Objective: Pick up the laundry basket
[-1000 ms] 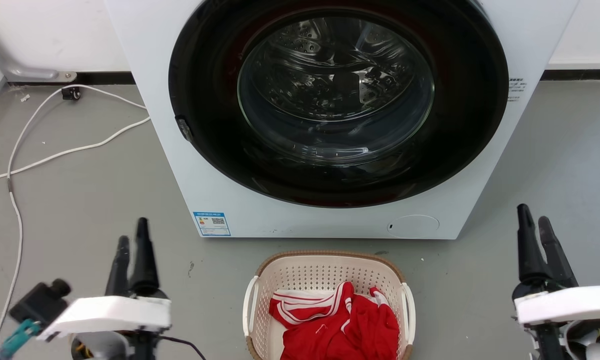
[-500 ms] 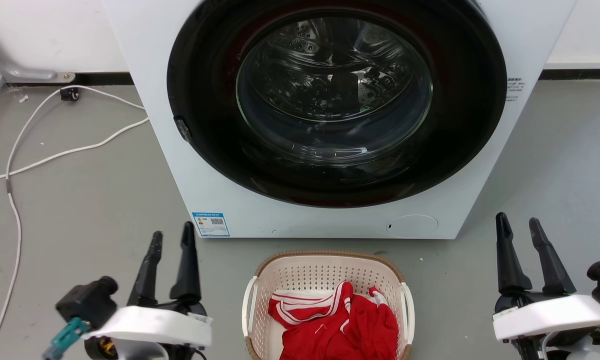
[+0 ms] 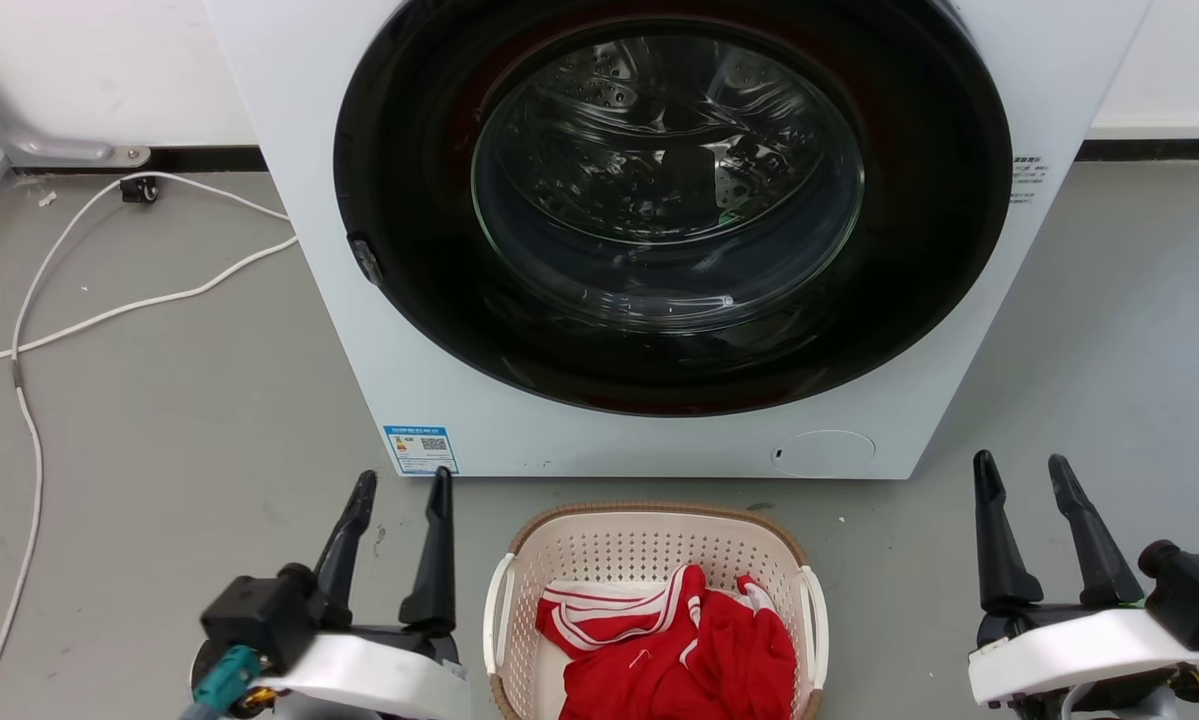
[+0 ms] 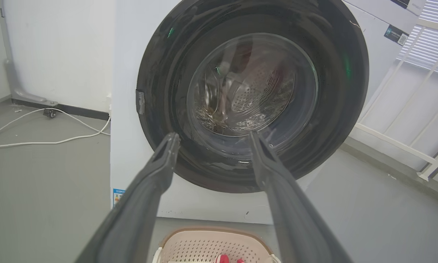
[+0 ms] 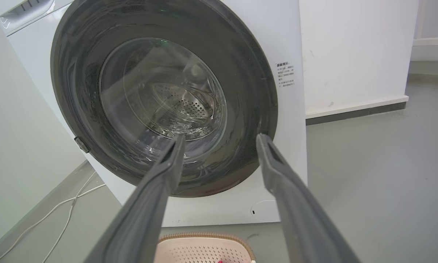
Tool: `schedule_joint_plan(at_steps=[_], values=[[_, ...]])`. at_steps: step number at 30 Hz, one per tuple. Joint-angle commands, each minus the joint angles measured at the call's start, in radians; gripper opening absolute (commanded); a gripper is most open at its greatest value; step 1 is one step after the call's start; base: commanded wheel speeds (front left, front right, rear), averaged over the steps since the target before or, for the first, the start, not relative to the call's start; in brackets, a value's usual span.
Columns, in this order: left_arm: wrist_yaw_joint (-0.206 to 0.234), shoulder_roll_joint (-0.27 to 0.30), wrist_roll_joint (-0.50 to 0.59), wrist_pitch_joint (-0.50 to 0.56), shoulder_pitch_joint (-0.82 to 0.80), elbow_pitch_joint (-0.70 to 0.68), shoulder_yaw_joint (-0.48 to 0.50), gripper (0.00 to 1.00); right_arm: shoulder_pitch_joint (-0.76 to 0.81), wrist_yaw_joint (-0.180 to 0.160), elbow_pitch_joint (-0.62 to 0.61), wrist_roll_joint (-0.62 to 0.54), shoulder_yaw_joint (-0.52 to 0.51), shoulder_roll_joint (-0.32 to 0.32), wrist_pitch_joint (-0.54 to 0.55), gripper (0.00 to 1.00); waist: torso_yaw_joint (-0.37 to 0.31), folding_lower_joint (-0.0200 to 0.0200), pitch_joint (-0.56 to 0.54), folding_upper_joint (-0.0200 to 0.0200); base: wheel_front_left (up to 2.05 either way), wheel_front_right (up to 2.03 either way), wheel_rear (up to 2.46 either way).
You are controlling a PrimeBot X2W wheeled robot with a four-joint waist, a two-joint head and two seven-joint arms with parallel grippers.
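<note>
Well, a grey floor (image 3: 159,420) fills the room, and on it stands a big white washing machine (image 3: 439,380) with a round dark glass door (image 3: 669,200). Right in front of the machine, down on the floor, sits the cream plastic laundry basket (image 3: 649,545) with little holes in its walls, a brown woven-look rim and a white handle on each side. It is near the machine but not touching it. The left gripper (image 3: 403,480) is up in the air, to the left of the basket's left handle, with its two long dark fingers pointing at the machine. Its jaws are wide and hold nothing. The right gripper (image 3: 1021,463) is on the basket's other side, well apart from it, and its jaws are wide and hold nothing too. A crumpled red cloth with white stripes (image 3: 689,650) lies inside the basket. A thin white cable (image 3: 109,312) winds over the floor to the left of the machine. A small blue sticker (image 3: 421,448) sits low on the machine's front.
</note>
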Motion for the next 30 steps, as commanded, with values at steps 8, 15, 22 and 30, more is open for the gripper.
schedule_joint_plan(at_steps=[8,15,22,30], values=[[0.051,0.047,0.119,-0.027,-0.002,0.002,-0.083,1.0,0.008,0.0,0.007,-0.107,0.013,-0.003,-0.027,1.0,-0.005,0.0,0.0,-0.0001,0.0,0.0,0.0],[0.058,0.055,0.148,-0.043,0.002,0.005,-0.11,1.0,0.013,0.0,-0.003,-0.165,0.023,-0.003,-0.042,1.0,-0.007,0.0,0.002,-0.0001,0.0,0.0,0.0],[0.027,0.014,0.092,-0.057,0.027,-0.006,-0.053,1.0,0.019,0.0,0.003,-0.113,0.017,-0.002,-0.057,1.0,-0.009,0.0,0.003,-0.0001,0.0,0.0,0.0],[-0.034,-0.008,0.155,-0.073,0.045,0.031,-0.022,1.0,0.025,0.0,0.04,-0.116,0.017,-0.002,-0.072,1.0,-0.011,0.0,0.004,-0.0001,0.0,0.0,0.0]])
